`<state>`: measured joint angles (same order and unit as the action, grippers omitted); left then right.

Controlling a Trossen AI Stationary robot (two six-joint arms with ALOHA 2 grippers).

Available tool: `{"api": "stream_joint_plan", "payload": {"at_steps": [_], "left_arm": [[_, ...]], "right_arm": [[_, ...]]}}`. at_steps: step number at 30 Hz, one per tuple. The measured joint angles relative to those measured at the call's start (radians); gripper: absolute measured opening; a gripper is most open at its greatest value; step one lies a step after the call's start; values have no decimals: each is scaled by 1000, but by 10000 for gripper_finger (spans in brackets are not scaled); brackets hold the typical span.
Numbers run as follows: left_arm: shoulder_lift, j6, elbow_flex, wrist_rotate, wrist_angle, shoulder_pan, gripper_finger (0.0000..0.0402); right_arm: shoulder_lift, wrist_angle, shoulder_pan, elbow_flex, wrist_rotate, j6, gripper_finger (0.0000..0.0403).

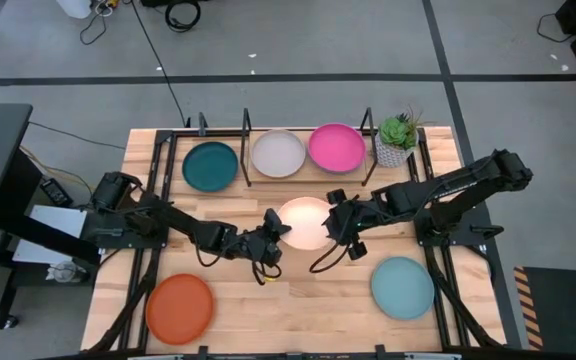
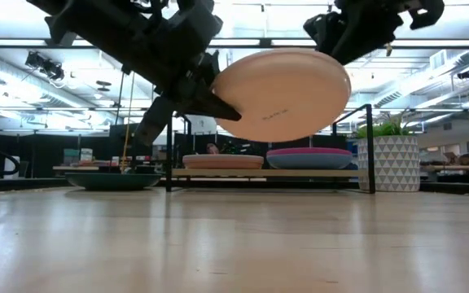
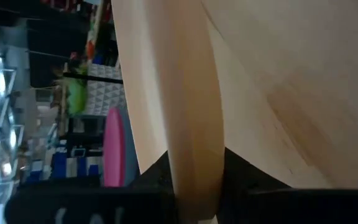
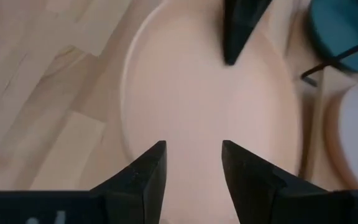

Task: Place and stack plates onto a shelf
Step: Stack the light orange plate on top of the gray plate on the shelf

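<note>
left gripper pinches the peach plate's rim in mid-air; right gripper hovers spread. a thin edge hold could slip.

Layout: peach-tan round plate raised mid-table between left gripper and right gripper, before black metal-rod shelf holding three plates; potted plant at its right end.
</note>
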<state>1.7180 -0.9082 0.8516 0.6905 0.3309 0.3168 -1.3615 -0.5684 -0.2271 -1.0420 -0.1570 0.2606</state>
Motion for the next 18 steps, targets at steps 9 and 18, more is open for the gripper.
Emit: {"api": "stream_joint_plan", "payload": {"at_steps": [9,18], "left_arm": [[0,35,0,-22,-14,-6,60],[0,95,0,-26,-4,-9,60]], "right_arm": [[64,0,1,0,169,-4,160],[-23,-19,-6,0,175,14,160]]}}
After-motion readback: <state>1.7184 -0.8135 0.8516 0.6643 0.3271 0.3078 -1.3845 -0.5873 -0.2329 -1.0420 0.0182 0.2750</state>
